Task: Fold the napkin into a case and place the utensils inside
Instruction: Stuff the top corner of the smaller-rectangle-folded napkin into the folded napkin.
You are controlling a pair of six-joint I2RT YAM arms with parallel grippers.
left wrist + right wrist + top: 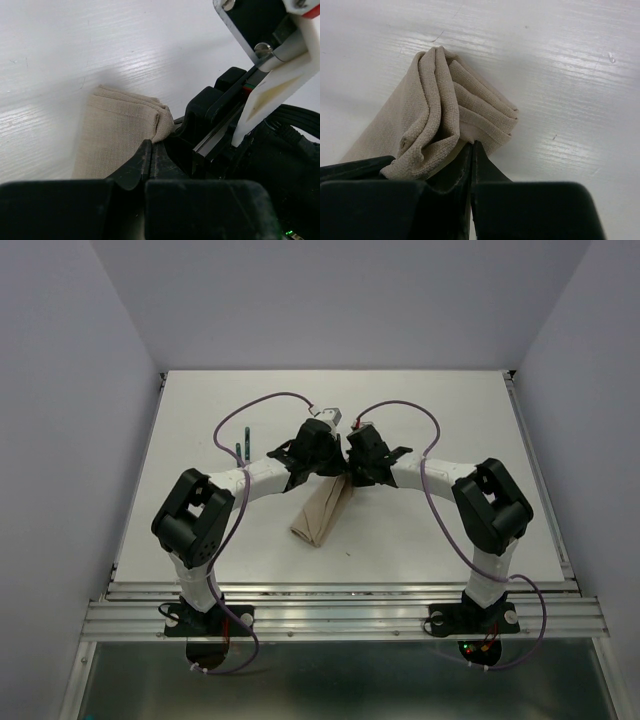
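The napkin [320, 515] lies mid-table, folded into a narrow beige oblong case that runs from near left to far right. Both arms meet over its far end. My left gripper [338, 466] is shut, and a bunched corner of the cloth [161, 126] is pinched at its tips [151, 143]. My right gripper [352, 470] is shut too. Its tips [471, 145] close on the hem of the layered end [485, 120], and a loose fold drapes over one finger. The utensils [243, 446], with slim dark green handles, lie on the table to the far left of the grippers.
The white table [450, 420] is ringed by pale walls, with a metal rail [340, 615] along its near edge. Purple cables [280, 398] arch over both arms. The right arm's black body [240, 120] fills the right side of the left wrist view.
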